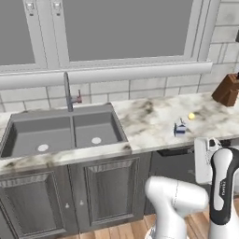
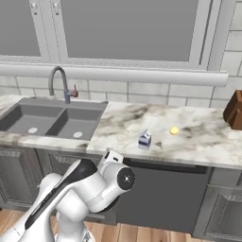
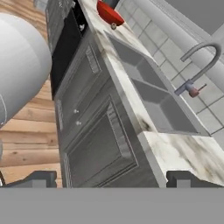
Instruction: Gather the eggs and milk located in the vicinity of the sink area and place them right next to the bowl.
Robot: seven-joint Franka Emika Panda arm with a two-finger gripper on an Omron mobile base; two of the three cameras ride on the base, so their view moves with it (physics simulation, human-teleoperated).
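Observation:
The milk [image 1: 180, 127] [image 2: 144, 139], a tiny white carton with a blue band, stands on the marble counter to the right of the sink [image 1: 60, 133] [image 2: 47, 118] [image 3: 157, 98]. The egg [image 1: 191, 115] [image 2: 174, 130], a small pale-yellow ball, lies just behind and to the right of it. In the hand view the red bowl [image 3: 108, 13] sits on the counter beyond the sink's far side. My gripper [image 3: 113, 181] is open and holds nothing. It hangs low in front of the counter's front edge, below the milk, looking along the cabinets.
A curved grey faucet [image 1: 68, 91] [image 2: 60, 82] [image 3: 203, 59] with a red lever rises behind the sink. A brown knife block [image 1: 228, 89] [image 2: 235, 111] stands at the counter's right end. Grey cabinet doors [image 3: 92, 144] and a dark appliance front [image 2: 160, 189] lie under the counter.

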